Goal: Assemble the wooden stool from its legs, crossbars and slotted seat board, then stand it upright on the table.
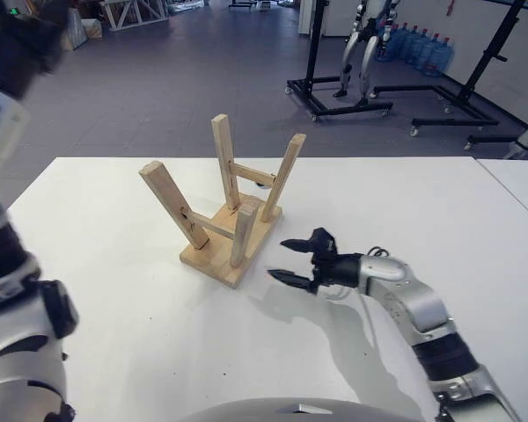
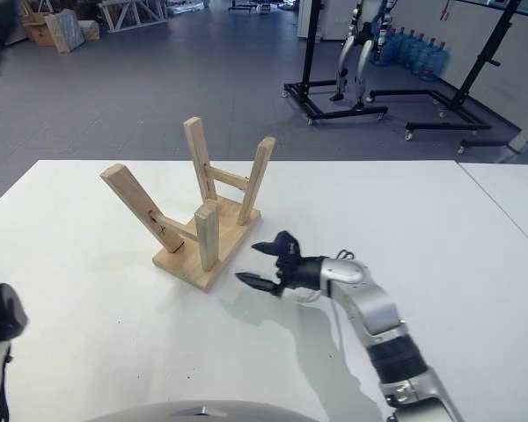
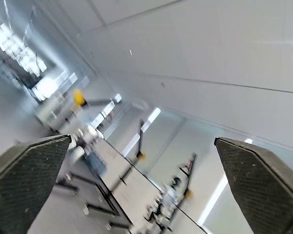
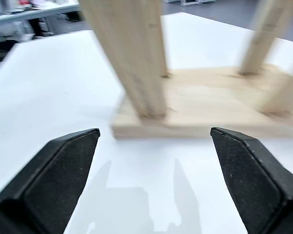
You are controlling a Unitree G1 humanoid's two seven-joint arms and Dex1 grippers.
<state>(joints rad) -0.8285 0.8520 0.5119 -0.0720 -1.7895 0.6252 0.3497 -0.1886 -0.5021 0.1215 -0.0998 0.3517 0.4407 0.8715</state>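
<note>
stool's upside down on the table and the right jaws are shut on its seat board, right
No: the right gripper has its jaws open, short of the seat board, as the right wrist view shows. The rest holds.

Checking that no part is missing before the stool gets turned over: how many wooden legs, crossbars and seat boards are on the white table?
Pale wooden legs: 4
Pale wooden crossbars: 2
Flat pale wooden seat board: 1
Total: 7 parts
</note>
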